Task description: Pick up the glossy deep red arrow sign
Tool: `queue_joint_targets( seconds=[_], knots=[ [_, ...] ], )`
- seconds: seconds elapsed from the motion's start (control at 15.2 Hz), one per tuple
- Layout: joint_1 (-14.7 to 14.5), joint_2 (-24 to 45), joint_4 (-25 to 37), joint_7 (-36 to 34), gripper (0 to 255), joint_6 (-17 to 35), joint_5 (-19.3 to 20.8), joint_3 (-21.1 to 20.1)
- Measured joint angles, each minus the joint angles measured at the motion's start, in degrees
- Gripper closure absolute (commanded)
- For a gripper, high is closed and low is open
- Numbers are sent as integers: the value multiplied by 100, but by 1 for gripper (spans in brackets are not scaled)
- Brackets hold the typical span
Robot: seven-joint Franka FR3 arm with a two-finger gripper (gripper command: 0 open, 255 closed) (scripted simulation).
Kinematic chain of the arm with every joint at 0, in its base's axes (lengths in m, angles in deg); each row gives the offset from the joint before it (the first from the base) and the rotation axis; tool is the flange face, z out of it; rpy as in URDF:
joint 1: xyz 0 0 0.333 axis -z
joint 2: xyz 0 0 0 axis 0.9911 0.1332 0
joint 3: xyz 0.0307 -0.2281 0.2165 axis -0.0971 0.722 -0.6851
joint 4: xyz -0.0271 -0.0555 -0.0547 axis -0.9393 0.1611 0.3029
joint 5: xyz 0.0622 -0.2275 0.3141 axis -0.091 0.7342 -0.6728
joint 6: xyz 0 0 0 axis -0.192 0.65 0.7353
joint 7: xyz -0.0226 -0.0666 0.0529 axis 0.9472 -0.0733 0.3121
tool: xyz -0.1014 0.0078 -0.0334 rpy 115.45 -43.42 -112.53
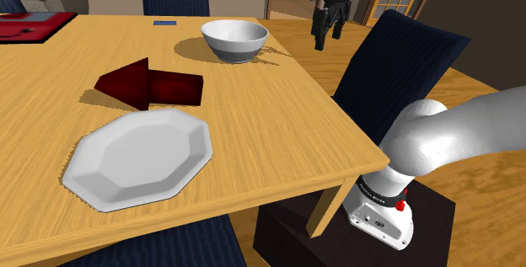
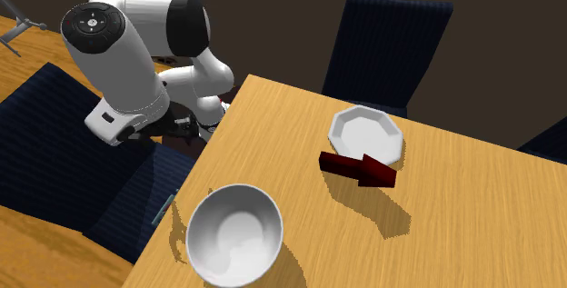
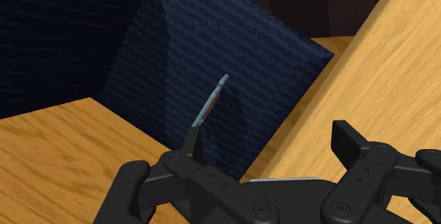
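Figure: Claw released beside the table; arrow sign resting on the table.

The dark red arrow sign [image 1: 150,85] [image 2: 359,167] stood on its edge on the wooden table [image 1: 278,114] [image 2: 472,204], between a white plate [image 1: 139,157] [image 2: 365,134] and a white bowl [image 1: 234,40] [image 2: 234,233], nearer the plate, its head toward the shoulder view's left. The claw [image 1: 328,36] [image 3: 268,141] hung beyond the table's edge, over a dark blue chair [image 1: 405,63] [image 3: 212,53], well apart from the sign, its fingers spread and gripping nothing. A thin blue-and-red object [image 3: 210,104] lay on the chair.
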Motion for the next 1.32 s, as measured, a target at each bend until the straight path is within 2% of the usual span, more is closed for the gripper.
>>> queue_joint_targets(
  seconds=[0.26,0.79,1.32],
  knots=[
    [-140,198,63,10,0,177,-137,-111],
    [-632,1214,803,29,0,644,-601,-602],
    [-1062,2205,1668,81,0,1008,-888,-1102]
  ],
)
